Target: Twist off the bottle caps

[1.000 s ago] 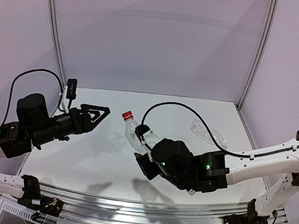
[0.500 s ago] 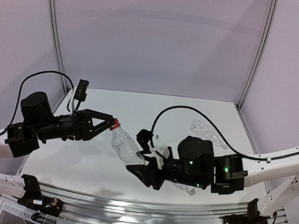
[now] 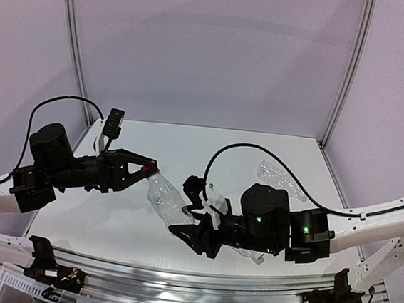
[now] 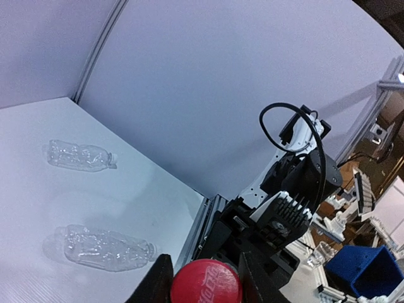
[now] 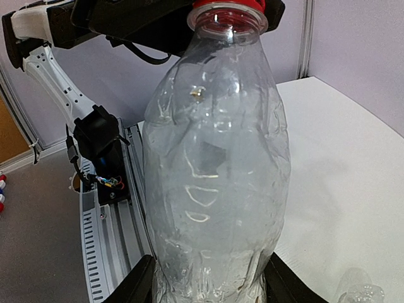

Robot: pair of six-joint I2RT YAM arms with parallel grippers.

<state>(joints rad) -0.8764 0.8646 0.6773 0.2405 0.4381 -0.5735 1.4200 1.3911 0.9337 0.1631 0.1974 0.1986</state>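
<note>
Left hand (image 3: 147, 168) pinches the red cap (image 4: 206, 281) between its fingers. My right hand (image 3: 187, 218) clamps the clear bottle (image 5: 214, 158) low on its body, tilted above the counter (image 3: 259, 150), neck toward the left hand.

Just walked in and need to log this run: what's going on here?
The right gripper holds a clear plastic bottle by its body, tilted toward the left arm. The left gripper is closed around its red cap, which sits on the neck, not yet unscrewed. Two other clear bottles lie on the table.
</note>
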